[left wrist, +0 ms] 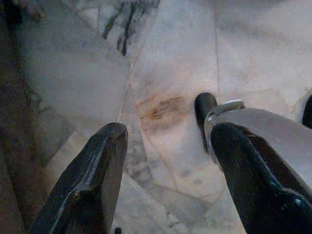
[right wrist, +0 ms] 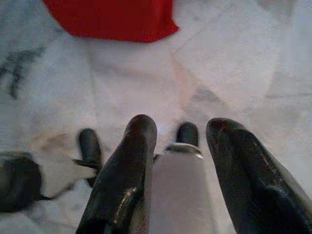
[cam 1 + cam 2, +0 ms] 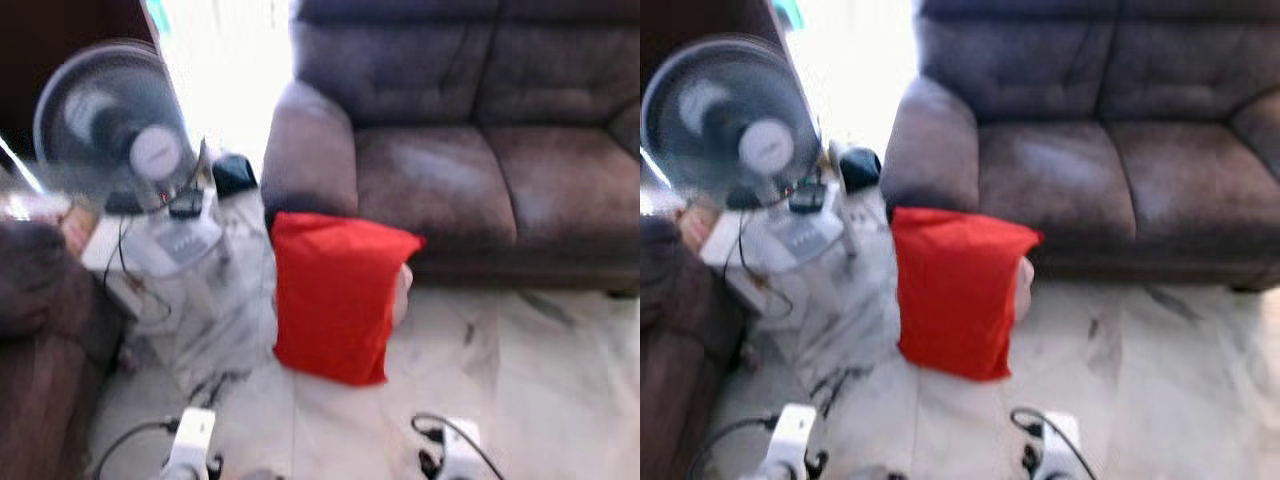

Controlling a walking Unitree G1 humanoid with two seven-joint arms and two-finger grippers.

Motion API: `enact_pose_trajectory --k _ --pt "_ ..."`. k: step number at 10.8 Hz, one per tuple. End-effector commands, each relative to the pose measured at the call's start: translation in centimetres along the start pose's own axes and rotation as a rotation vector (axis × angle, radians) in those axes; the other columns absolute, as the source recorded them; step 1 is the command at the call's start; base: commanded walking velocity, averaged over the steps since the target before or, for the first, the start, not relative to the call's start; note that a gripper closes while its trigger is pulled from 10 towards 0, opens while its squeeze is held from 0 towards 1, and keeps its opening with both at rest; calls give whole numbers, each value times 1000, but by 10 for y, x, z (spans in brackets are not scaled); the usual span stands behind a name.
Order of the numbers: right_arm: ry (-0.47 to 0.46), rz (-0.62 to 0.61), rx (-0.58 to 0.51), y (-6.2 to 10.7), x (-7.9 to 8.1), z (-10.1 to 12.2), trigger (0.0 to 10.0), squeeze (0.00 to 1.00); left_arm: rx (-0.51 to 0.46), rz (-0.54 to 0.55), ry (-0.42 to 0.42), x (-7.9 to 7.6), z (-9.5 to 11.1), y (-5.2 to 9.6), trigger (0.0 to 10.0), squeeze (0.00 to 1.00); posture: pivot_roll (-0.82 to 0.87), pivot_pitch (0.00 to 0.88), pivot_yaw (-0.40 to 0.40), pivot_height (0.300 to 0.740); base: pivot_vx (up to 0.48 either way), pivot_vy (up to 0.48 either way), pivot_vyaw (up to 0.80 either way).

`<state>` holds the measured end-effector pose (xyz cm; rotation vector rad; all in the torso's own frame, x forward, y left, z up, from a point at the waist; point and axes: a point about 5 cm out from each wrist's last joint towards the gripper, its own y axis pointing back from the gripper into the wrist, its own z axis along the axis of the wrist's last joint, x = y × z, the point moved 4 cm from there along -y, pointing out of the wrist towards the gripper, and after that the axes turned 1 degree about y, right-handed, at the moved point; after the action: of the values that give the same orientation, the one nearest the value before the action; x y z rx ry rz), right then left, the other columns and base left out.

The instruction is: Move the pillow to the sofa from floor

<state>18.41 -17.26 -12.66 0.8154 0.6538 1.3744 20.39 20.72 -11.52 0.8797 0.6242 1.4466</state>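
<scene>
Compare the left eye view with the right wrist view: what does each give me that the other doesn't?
Left eye view alone: the brown sofa, the standing fan to the robot's left, and the whole red pillow propped upright on the floor against the sofa's armrest, with both arms low at the bottom edge.

Right wrist view alone: the right gripper close up, fingers open over bare tile, holding nothing.

Both share: the red pillow, of which the wrist view catches just one edge, and the white marble floor.
</scene>
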Motion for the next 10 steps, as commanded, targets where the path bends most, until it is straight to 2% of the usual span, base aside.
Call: enact_pose_trajectory --k 1,3,7,10 --pt "-4 -4 5 1 -3 -4 10000 0 8 -3 -15 -1 -3 0 10000 0 32 99 18 740 0 0 0" --pt "-3 -6 -2 1 -4 0 10000 0 -4 2 -4 0 -1 0 10000 0 34 101 17 740 0 0 0" --pt "1 -3 -9 -3 5 9 10000 0 2 -9 11 -2 -2 0 10000 0 33 100 15 740 0 0 0" --pt "2 -11 4 -1 1 3 10000 0 4 -9 9 -2 -2 0 10000 0 33 101 13 740 0 0 0"
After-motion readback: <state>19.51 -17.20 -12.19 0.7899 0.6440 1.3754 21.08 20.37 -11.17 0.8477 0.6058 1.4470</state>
